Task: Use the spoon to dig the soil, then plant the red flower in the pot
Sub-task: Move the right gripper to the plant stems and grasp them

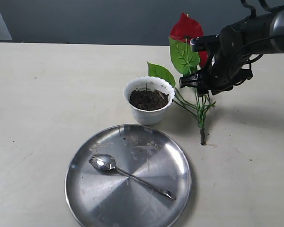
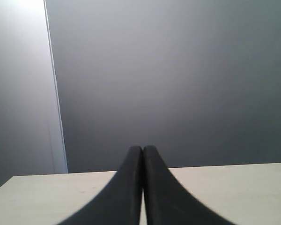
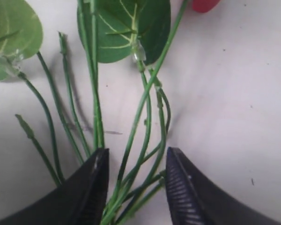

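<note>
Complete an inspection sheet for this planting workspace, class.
surface: beige table, a few dark specks
job's things: soil sits in the white pot; spoon lies on the plate; red flower lies beside the pot
clutter: steel plate, smeared
tools: right tool open astride the flower's stems; left tool shut, empty
cables: black loops on the right arm
surroundings: grey wall

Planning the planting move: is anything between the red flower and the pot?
Nothing visible. The flower lies just right of the pot, whose mouth holds only soil; the spoon rests on the plate.
</note>
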`<action>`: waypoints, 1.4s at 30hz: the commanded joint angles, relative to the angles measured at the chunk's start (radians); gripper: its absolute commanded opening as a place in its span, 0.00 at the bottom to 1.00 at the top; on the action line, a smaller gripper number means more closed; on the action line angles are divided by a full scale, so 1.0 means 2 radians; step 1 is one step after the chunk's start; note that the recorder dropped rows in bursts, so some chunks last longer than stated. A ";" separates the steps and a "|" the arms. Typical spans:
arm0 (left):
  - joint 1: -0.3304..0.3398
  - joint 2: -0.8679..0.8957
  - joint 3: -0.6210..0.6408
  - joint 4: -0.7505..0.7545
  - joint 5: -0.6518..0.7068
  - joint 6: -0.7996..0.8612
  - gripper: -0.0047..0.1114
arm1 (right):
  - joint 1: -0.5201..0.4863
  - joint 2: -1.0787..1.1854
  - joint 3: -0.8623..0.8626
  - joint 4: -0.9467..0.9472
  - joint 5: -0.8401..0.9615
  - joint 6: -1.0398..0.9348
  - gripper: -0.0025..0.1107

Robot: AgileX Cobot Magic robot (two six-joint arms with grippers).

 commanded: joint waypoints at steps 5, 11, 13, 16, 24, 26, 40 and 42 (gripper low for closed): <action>-0.003 -0.001 -0.001 -0.004 -0.002 -0.003 0.04 | -0.003 0.017 -0.003 0.015 -0.027 -0.015 0.37; -0.003 -0.001 -0.001 -0.004 -0.002 -0.003 0.04 | -0.003 0.026 -0.003 0.017 -0.027 -0.015 0.37; -0.003 -0.001 -0.001 -0.004 -0.002 -0.003 0.04 | -0.003 0.026 -0.003 0.017 -0.025 -0.015 0.37; -0.003 -0.001 -0.001 -0.004 -0.002 -0.003 0.04 | -0.003 0.026 -0.003 0.021 -0.016 -0.015 0.37; -0.003 -0.001 -0.001 -0.004 -0.002 -0.003 0.04 | -0.003 0.022 -0.003 0.035 0.007 -0.018 0.37; -0.003 -0.001 -0.001 -0.004 -0.002 -0.003 0.04 | -0.003 0.016 -0.003 0.039 0.011 -0.026 0.37; -0.003 -0.001 -0.001 -0.004 -0.002 -0.003 0.04 | -0.003 0.015 -0.003 0.129 0.002 -0.106 0.37; -0.003 -0.001 -0.001 -0.004 -0.002 -0.003 0.04 | -0.003 0.021 -0.003 0.128 -0.003 -0.106 0.37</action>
